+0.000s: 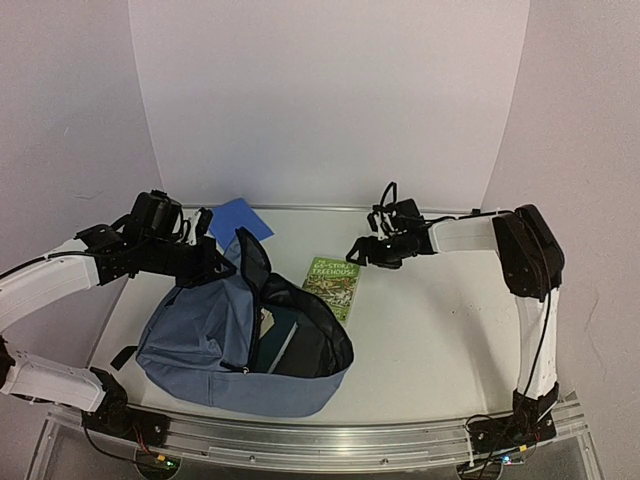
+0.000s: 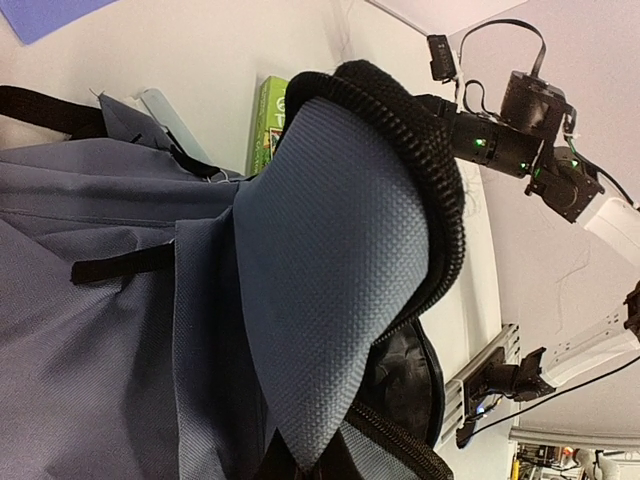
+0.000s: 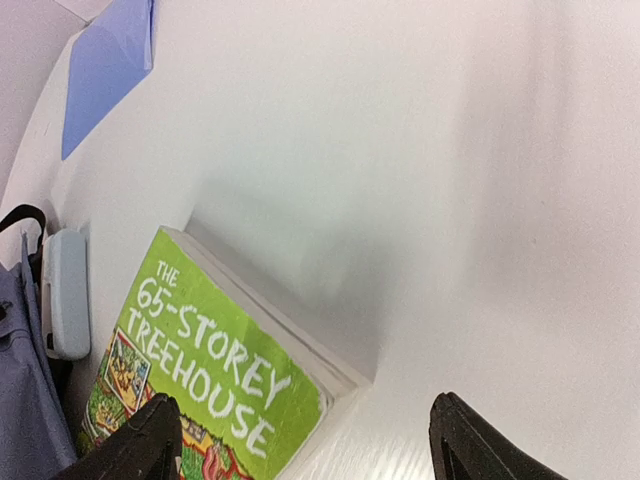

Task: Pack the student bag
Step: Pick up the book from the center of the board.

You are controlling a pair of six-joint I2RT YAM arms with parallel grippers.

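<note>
Left gripper [image 1: 216, 262] is pinching up the flap of the student bag [image 1: 190, 345], propping its mouth open; right gripper [image 3: 305, 405], fingers wide and empty, is hovering over the Treehouse book [image 3: 200, 370] beside it

Soft even light, faint shadow by book [image 3: 215, 375], student bag [image 1: 200, 340] interior dark, rt wrist cam maybe blurred

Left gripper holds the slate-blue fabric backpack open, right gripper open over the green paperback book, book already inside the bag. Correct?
No: the green paperback book lies on the white table beside the slate-blue fabric backpack, not inside, per the top external view. Rest holds.
</note>
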